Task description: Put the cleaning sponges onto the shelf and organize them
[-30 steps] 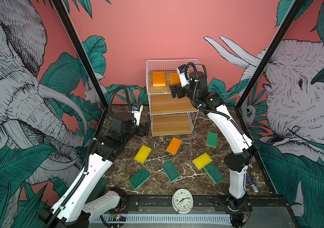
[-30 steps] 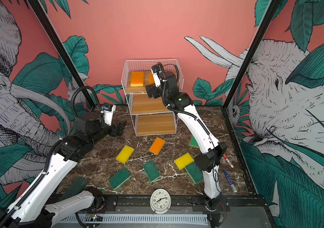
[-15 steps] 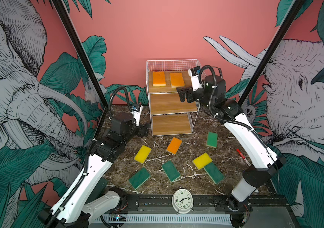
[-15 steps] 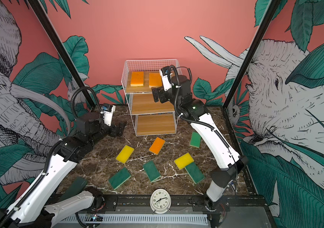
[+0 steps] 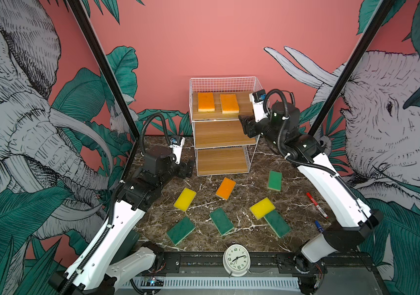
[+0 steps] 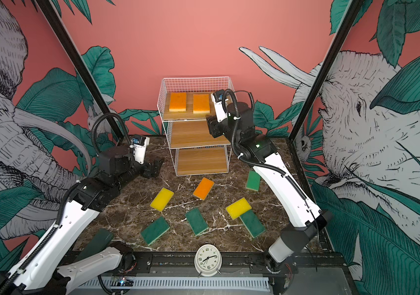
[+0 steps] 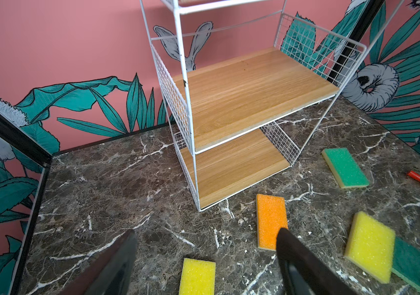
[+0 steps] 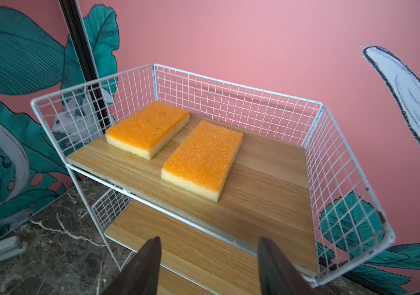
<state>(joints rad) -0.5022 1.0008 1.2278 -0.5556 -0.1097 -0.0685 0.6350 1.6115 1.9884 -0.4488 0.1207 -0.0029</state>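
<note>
The shelf (image 5: 223, 84) stands at the back middle, with two orange sponges (image 5: 206, 101) (image 5: 229, 103) side by side on its top board. On the marble lie a third orange sponge (image 5: 225, 188), two yellow ones (image 5: 184, 199) (image 5: 262, 208) and several dark green ones (image 5: 221, 221). My right gripper (image 5: 246, 126) hovers at the shelf's right front by the top tier, open and empty (image 8: 209, 240). Left of the bottom tier, my left gripper (image 5: 189, 169) hangs low over the table, open (image 7: 206, 231), holding nothing; a yellow sponge (image 7: 197, 277) lies below it.
An alarm clock (image 5: 236, 260) stands at the front edge. A red marker (image 5: 316, 204) and a blue pen (image 5: 318, 226) lie on the right, near the right arm. One green sponge (image 5: 277, 223) is partly under a yellow one. Black frame posts (image 5: 106, 76) flank the back.
My right gripper has drawn back from over the top tier to the shelf's right front, and its jaws have narrowed. The second orange sponge stays on the top board. The left arm is still.
</note>
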